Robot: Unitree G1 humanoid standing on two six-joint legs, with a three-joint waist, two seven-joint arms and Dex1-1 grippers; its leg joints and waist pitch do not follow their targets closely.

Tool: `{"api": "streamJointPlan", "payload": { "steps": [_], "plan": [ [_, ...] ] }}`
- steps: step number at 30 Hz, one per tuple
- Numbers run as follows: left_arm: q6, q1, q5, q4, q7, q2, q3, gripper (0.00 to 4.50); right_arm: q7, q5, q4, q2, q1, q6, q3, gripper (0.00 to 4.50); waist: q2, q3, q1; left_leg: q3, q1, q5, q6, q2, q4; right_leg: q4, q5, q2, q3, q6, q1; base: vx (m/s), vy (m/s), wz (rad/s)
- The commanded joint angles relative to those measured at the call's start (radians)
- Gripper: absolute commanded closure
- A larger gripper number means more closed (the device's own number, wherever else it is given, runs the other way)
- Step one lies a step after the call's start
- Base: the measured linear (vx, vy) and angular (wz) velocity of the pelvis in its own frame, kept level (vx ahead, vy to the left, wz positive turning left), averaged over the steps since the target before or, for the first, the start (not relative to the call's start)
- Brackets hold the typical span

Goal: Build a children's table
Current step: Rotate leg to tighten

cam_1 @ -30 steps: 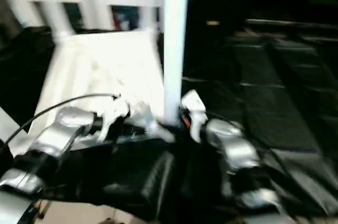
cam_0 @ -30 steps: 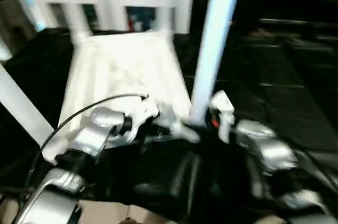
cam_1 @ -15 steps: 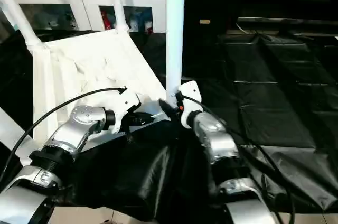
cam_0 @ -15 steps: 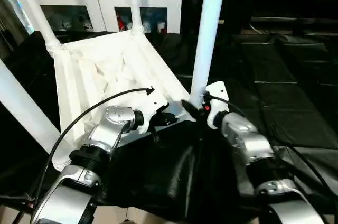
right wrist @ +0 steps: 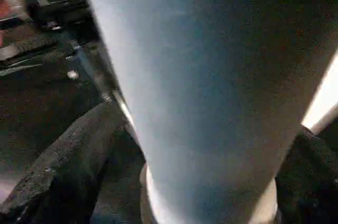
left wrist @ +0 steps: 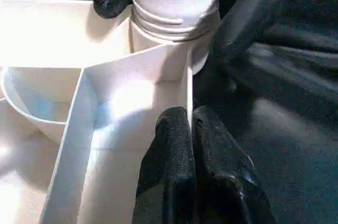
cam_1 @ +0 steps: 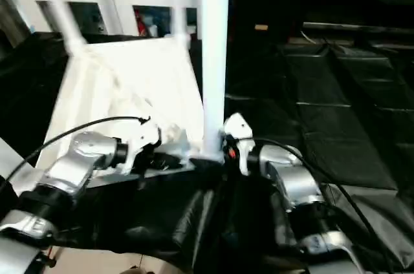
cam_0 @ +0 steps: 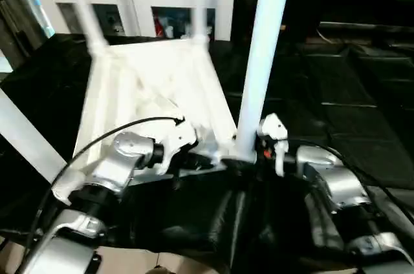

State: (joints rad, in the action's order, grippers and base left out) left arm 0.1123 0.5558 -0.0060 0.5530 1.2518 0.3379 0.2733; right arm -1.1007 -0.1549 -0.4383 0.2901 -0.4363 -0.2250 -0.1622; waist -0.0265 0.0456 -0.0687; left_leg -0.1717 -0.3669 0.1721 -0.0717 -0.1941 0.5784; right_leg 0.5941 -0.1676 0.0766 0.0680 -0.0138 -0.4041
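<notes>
careful, your right pincer (cam_0: 249, 152) clamps the long white tubular leg (cam_0: 262, 61) in the upturned white plastic table's (cam_0: 155, 86) near corner socket, left pincer (left wrist: 193, 145) pinching its rib; twisting crookedly could jam the thread.

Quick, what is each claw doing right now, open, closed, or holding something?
Left claw: closed, pinching a rib at the edge of the upturned table top.
Right claw: closed around the base of the near upright leg.
</notes>
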Motion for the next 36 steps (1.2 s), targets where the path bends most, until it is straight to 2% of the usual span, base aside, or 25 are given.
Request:
{"api": "streamJointPlan", "payload": {
  "steps": [1,4,5,11,12,18,20,21,23,25,28,29,31,32,33,34,36],
  "plan": [
    [0.0,0.011,-0.029,-0.055,0.021,-0.012,0.008,4.5,-0.071,-0.03,0.04,-0.01,0.008,-0.028,-0.056,0.43,0.004,-0.061,-0.001,0.004,0.008,0.251,0.054,-0.038,-0.067,-0.07,-0.259,0.061,-0.042,-0.217,0.052,0.0,0.0,0.0],
    [0.021,0.001,-0.044,-0.078,0.056,0.001,0.011,4.5,-0.094,-0.041,0.057,0.004,0.013,-0.054,-0.065,0.65,0.004,-0.062,-0.004,0.002,0.008,0.229,0.056,-0.036,-0.065,-0.067,-0.235,0.061,-0.042,-0.223,0.052,0.0,0.0,0.0],
    [0.026,-0.002,-0.047,-0.084,0.064,0.003,0.012,4.5,-0.1,-0.04,0.06,0.005,0.014,-0.062,-0.065,0.85,0.004,-0.063,-0.006,0.002,0.009,0.225,0.057,-0.036,-0.064,-0.066,-0.228,0.061,-0.042,-0.226,0.051,0.0,0.0,0.0],
    [0.04,-0.008,-0.05,-0.096,0.08,0.01,0.019,4.5,-0.096,-0.03,0.062,0.003,0.019,-0.066,-0.071,1.28,0.004,-0.061,-0.013,0.002,0.011,0.233,0.047,-0.036,-0.065,-0.069,-0.25,0.061,-0.043,-0.217,0.049,0.0,0.0,0.0],
    [0.043,-0.006,-0.044,-0.093,0.065,0.003,0.016,4.5,-0.074,-0.023,0.053,-0.008,0.02,-0.052,-0.067,1.47,0.005,-0.062,-0.013,0.002,0.011,0.233,0.046,-0.036,-0.065,-0.069,-0.251,0.061,-0.043,-0.216,0.049,0.0,0.0,0.0],
    [0.043,0.028,-0.02,-0.041,-0.057,-0.046,-0.01,4.5,0.04,-0.008,0.01,-0.064,0.018,-0.047,-0.039,1.8,0.008,-0.058,-0.008,0.004,0.012,0.267,0.026,-0.032,-0.068,-0.079,-0.335,0.063,-0.043,-0.186,0.047,0.0,0.0,0.0],
    [0.047,0.055,-0.01,-0.009,-0.132,-0.081,-0.023,4.5,0.162,0.017,-0.046,-0.114,0.0,-0.059,-0.016,1.84,0.006,-0.055,-0.004,0.005,0.013,0.279,0.019,-0.03,-0.069,-0.084,-0.373,0.063,-0.043,-0.173,0.042,0.0,0.0,0.0],
    [0.046,0.057,-0.008,-0.006,-0.138,-0.084,-0.023,4.5,0.174,0.021,-0.052,-0.118,-0.002,-0.054,-0.015,1.85,0.008,-0.056,-0.002,0.007,0.013,0.287,0.01,-0.028,-0.071,-0.085,-0.399,0.064,-0.041,-0.164,0.046,0.0,0.0,0.0],
    [0.045,0.083,0.01,0.024,-0.204,-0.113,-0.025,4.5,0.302,0.046,-0.117,-0.168,-0.026,-0.045,0.007,1.86,0.007,-0.053,0.012,0.009,0.013,0.306,0.003,-0.027,-0.072,-0.091,-0.425,0.065,-0.041,-0.156,0.042,0.0,0.0,0.0],
    [0.042,0.111,0.026,0.058,-0.275,-0.145,-0.03,4.5,0.421,0.061,-0.173,-0.208,-0.055,-0.047,0.032,1.86,0.0,-0.054,0.019,0.011,0.016,0.318,-0.004,-0.026,-0.072,-0.091,-0.435,0.064,-0.041,-0.152,0.04,0.0,0.0,0.0],
    [0.039,0.147,0.045,0.104,-0.371,-0.19,-0.041,4.5,0.587,0.079,-0.246,-0.266,-0.098,-0.046,0.065,1.86,0.004,-0.055,0.027,0.011,0.017,0.329,-0.002,-0.023,-0.07,-0.096,-0.451,0.064,-0.039,-0.147,0.04,0.0,0.0,0.0],
    [0.037,0.152,0.047,0.111,-0.384,-0.201,-0.04,4.5,0.606,0.087,-0.263,-0.28,-0.11,-0.038,0.062,1.86,-0.003,-0.056,0.029,0.011,0.014,0.317,0.0,-0.024,-0.07,-0.094,-0.43,0.064,-0.04,-0.151,0.04,0.0,0.0,0.0],
    [0.037,0.155,0.049,0.114,-0.389,-0.207,-0.039,4.5,0.613,0.093,-0.273,-0.288,-0.118,-0.031,0.058,1.86,0.002,-0.058,0.031,0.01,0.011,0.303,0.008,-0.024,-0.07,-0.09,-0.383,0.061,-0.04,-0.161,0.044,0.0,0.0,0.0],
    [0.035,0.156,0.05,0.117,-0.392,-0.211,-0.038,4.5,0.612,0.102,-0.279,-0.294,-0.121,-0.015,0.054,1.86,0.0,-0.06,0.031,0.009,0.009,0.289,0.017,-0.025,-0.068,-0.086,-0.347,0.061,-0.041,-0.172,0.046,0.0,0.0,0.0],
    [0.029,0.154,0.047,0.118,-0.382,-0.213,-0.038,4.5,0.593,0.1,-0.282,-0.3,-0.123,0.038,0.057,1.52,0.0,-0.06,0.031,0.008,0.008,0.285,0.021,-0.024,-0.068,-0.085,-0.333,0.061,-0.041,-0.176,0.046,0.0,0.0,0.0],
    [0.019,0.151,0.045,0.119,-0.373,-0.212,-0.038,4.5,0.561,0.087,-0.282,-0.303,-0.125,0.051,0.064,1.31,-0.001,-0.062,0.031,0.007,0.006,0.274,0.026,-0.025,-0.067,-0.082,-0.311,0.061,-0.041,-0.185,0.048,0.0,0.0,0.0],
    [0.003,0.137,0.034,0.103,-0.329,-0.199,-0.035,4.5,0.504,0.055,-0.264,-0.295,-0.122,0.025,0.074,1.15,0.004,-0.062,0.031,0.006,0.005,0.267,0.039,-0.024,-0.066,-0.082,-0.294,0.06,-0.041,-0.195,0.051,0.0,0.0,0.0]
  ]
}}
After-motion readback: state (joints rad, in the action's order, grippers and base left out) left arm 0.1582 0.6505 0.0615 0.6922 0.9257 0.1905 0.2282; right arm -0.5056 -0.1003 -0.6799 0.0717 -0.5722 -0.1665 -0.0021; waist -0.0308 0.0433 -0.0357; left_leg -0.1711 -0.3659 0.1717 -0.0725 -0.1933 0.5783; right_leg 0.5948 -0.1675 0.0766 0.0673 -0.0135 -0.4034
